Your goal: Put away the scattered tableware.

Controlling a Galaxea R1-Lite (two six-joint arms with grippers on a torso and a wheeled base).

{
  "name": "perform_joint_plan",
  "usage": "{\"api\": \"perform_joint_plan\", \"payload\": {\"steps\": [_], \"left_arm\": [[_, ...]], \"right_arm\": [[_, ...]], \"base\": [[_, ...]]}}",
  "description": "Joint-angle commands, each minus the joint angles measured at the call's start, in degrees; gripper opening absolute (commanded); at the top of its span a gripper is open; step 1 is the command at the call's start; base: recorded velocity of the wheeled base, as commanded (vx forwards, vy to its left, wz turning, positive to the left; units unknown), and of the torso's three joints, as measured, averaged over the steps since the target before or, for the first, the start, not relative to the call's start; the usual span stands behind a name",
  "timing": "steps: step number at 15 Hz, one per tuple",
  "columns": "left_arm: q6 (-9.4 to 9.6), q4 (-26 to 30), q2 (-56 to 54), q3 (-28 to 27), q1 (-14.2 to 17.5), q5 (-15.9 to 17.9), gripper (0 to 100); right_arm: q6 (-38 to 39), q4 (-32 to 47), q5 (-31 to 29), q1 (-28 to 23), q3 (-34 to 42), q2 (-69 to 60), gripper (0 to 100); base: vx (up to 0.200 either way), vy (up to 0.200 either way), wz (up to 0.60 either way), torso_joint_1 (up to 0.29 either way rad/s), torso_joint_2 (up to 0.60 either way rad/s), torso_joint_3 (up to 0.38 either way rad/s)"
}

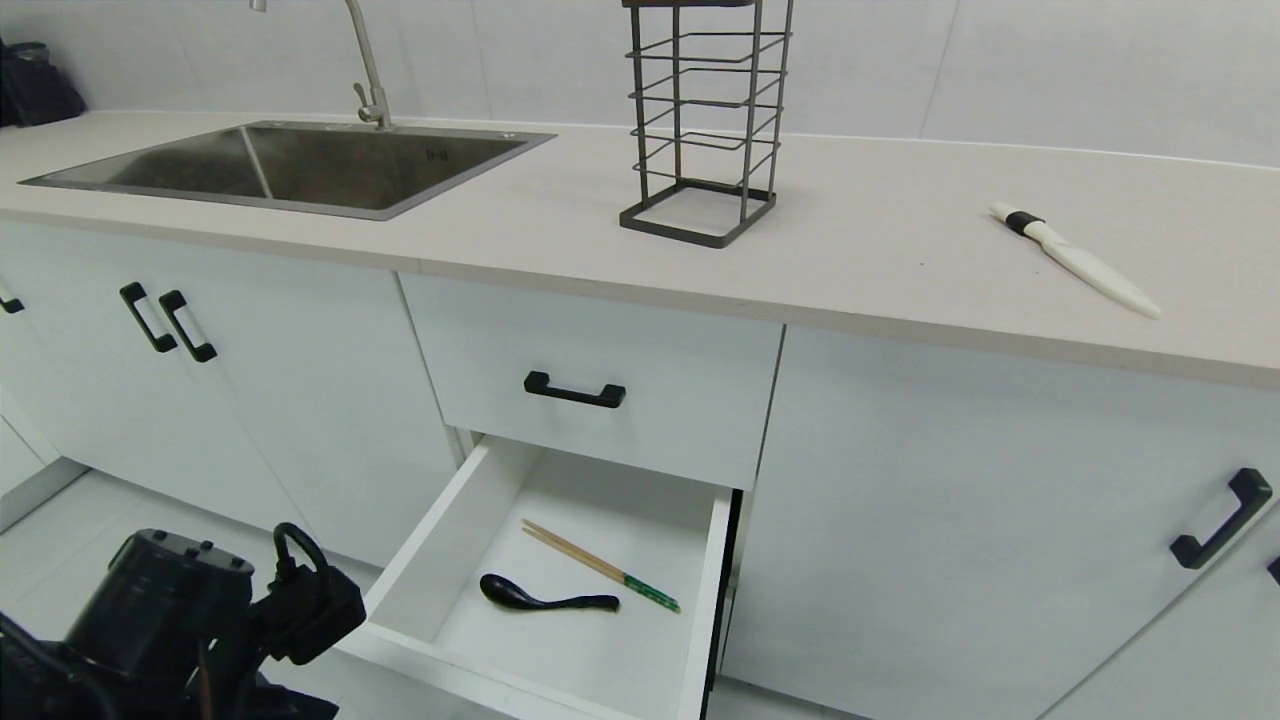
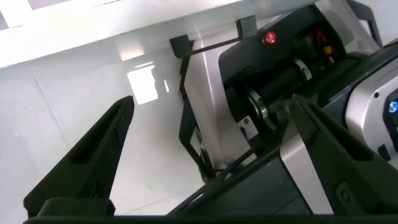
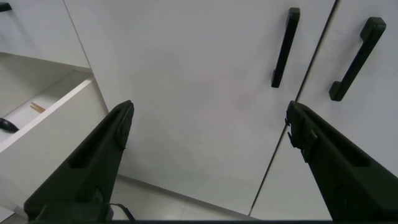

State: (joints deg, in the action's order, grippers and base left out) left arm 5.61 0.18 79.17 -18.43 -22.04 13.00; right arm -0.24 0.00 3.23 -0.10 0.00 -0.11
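A white knife with a black band (image 1: pixel 1075 260) lies on the countertop at the right. Below the counter, the lower drawer (image 1: pixel 415 560) is pulled out. Inside it lie a black spoon (image 1: pixel 545 597) and a pair of wooden chopsticks with green ends (image 1: pixel 598 565). My left arm (image 1: pixel 200 610) hangs low, left of the drawer, and its gripper (image 2: pixel 211 106) is open and empty. My right gripper (image 3: pixel 210 109) is open and empty too, facing white cabinet doors. The drawer (image 3: pixel 56 118) shows off to one side of it, with the chopsticks (image 3: pixel 38 107) and the spoon (image 3: pixel 6 124) in it.
A tall black wire rack (image 1: pixel 705 120) stands mid-counter. A steel sink (image 1: pixel 300 165) with a faucet (image 1: pixel 368 70) is at the left. A shut drawer with a black handle (image 1: pixel 574 390) sits above the open one. Black door handles (image 3: pixel 285 46) face the right gripper.
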Motion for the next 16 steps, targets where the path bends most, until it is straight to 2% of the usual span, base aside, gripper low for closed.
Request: {"api": "perform_joint_plan", "payload": {"steps": [1,3,6,9,11,13,16], "left_arm": [[-1.30,-0.18,2.66,-1.08,0.33,-0.16,100],[-2.53,-0.09,3.19,-0.99,0.07,-0.69,100],[-5.17,-1.24,5.21,-1.08,0.33,-6.32,100],[-6.40,-3.43,8.46,-1.43,0.07,-9.22,100],[-8.16,-6.60,11.19,-1.87,0.07,-11.76,100],[-8.60,-10.47,12.94,-2.05,-0.02,-13.52,100],[-8.60,-10.99,13.91,-3.19,-0.11,-13.96,100]], "right_arm": [[-0.02,0.00,0.02,0.01,0.00,0.11,100],[-0.02,0.00,0.02,0.01,0.00,0.11,100],[-0.02,0.00,0.02,0.01,0.00,0.11,100],[-0.02,0.00,0.02,0.01,0.00,0.11,100],[-0.02,0.00,0.02,0.01,0.00,0.11,100],[-0.02,0.00,0.02,0.01,0.00,0.11,100],[-0.02,0.00,0.02,0.01,0.00,0.11,100]], "base": [[0.000,0.000,0.00,0.000,0.00,0.000],[0.000,0.000,0.00,0.000,0.00,0.000],[0.000,0.000,0.00,0.000,0.00,0.000],[0.000,0.000,0.00,0.000,0.00,0.000],[0.000,0.000,0.00,0.000,0.00,0.000],[0.000,0.000,0.00,0.000,0.00,0.000],[0.000,0.000,0.00,0.000,0.00,0.000]]}}
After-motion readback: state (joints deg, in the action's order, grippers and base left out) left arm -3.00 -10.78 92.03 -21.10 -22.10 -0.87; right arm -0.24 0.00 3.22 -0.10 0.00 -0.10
